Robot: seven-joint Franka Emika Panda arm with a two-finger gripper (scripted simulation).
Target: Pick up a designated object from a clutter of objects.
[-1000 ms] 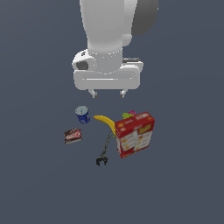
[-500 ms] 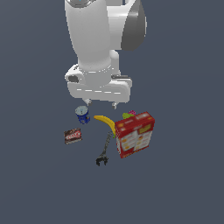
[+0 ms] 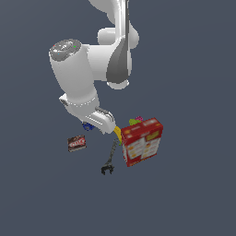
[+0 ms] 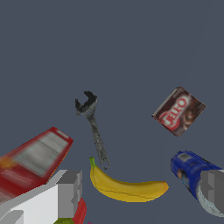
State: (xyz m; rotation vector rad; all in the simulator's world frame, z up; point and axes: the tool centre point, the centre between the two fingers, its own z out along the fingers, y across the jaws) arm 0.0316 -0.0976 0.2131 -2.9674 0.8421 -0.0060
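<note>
The designated object, a small flat dark brown and red box (image 3: 77, 143) (image 4: 178, 111), lies flat on the floor at the exterior view's left end of the clutter of objects. My gripper (image 3: 102, 123) (image 4: 142, 192) hangs open and holds nothing. It is above the yellow banana (image 4: 127, 186) and the blue can (image 4: 192, 175), short of the box. One grey finger (image 4: 70, 192) shows near the red carton (image 4: 33, 159), the other finger (image 4: 214, 190) over the can. In the exterior view the hand hides most of the can (image 3: 87, 126).
The large red carton (image 3: 142, 141) stands at the exterior view's right of the group. A grey wrench (image 3: 109, 161) (image 4: 89, 127) lies between carton and box. Green and pink bits (image 3: 137, 120) sit behind the carton. Only the banana's tip (image 3: 118, 133) shows under the hand.
The arm has swung and turned, and the hand has come down toward the clutter, now low over the can and banana. The objects have not moved.
</note>
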